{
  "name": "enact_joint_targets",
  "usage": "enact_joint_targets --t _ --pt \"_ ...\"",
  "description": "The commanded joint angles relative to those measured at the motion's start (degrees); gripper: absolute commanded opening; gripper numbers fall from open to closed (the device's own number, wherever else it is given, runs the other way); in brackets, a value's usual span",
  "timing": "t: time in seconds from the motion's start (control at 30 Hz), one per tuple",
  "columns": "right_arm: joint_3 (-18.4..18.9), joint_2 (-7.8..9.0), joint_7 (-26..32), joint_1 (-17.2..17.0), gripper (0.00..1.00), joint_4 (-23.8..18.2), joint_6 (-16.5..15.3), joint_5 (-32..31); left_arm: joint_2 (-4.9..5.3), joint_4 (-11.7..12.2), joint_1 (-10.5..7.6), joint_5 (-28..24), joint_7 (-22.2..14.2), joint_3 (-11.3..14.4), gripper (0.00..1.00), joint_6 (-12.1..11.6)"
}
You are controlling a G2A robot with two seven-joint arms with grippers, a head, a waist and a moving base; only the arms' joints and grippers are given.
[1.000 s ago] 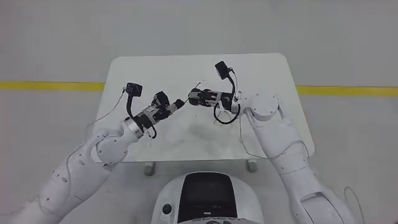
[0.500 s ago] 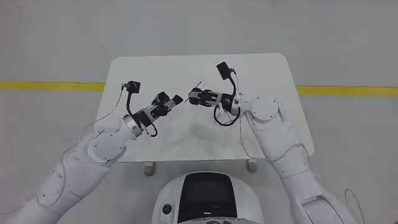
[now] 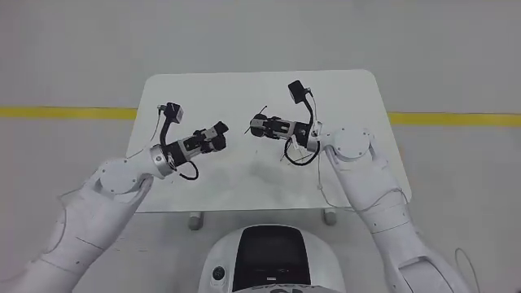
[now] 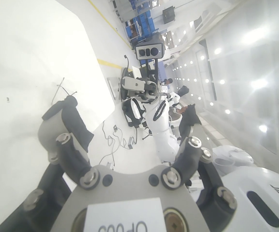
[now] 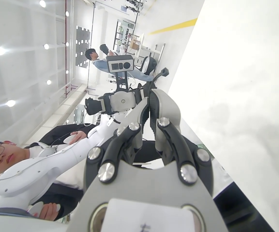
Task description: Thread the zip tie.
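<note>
A thin black zip tie [image 5: 164,71] sticks out past the fingertips of my right gripper [image 5: 151,90], which is shut on it. From above, the tie [image 3: 260,114] rises from the right gripper [image 3: 254,125] over the middle of the white table [image 3: 342,98]. My left gripper [image 3: 218,131] hovers a short way to its left, facing it. Its fingers [image 4: 65,105] stand wide open with nothing between them. In the left wrist view the tie [image 4: 126,60] curves up from the far right gripper. A thin dark strand [image 4: 65,90] lies by one left fingertip; what it belongs to I cannot tell.
The table's rounded corners and edges [image 3: 383,130] lie well outside both grippers. A small dark speck [image 4: 7,99] marks the tabletop. Loose cables [image 4: 112,141] trail on the floor beyond the table edge.
My left gripper has drawn back to the left, widening the gap to the right gripper. The right gripper has shifted slightly right, still holding the tie.
</note>
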Motion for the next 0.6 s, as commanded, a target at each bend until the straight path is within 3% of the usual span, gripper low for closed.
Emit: enact_joint_targets --t 0.0,0.13,0.17,0.43,0.57 --pt "-0.3 0.1 -0.2 -0.1 0.0 -0.1 0.0 0.2 -0.81 1.1 0.1 -1.6 -3.3 -1.1 1.0 0.0" --pt "-0.9 0.31 -0.6 -0.2 0.0 -0.3 0.1 0.7 -2.84 3.0 0.43 -5.4 -9.8 -3.6 1.0 0.0" --pt "-0.8 0.38 -1.3 -0.2 0.0 -0.3 0.4 0.3 -3.35 3.9 0.37 -3.8 -11.1 -4.5 1.0 0.0" --pt "-0.8 0.38 -1.3 -0.2 0.0 -0.3 0.4 0.3 -3.52 3.9 0.54 -5.0 -10.4 -4.1 1.0 0.5" --pt "-2.1 0.2 -5.4 -1.6 0.0 -0.9 0.9 1.7 -4.05 4.8 0.28 -6.0 -7.9 -3.4 1.0 0.0"
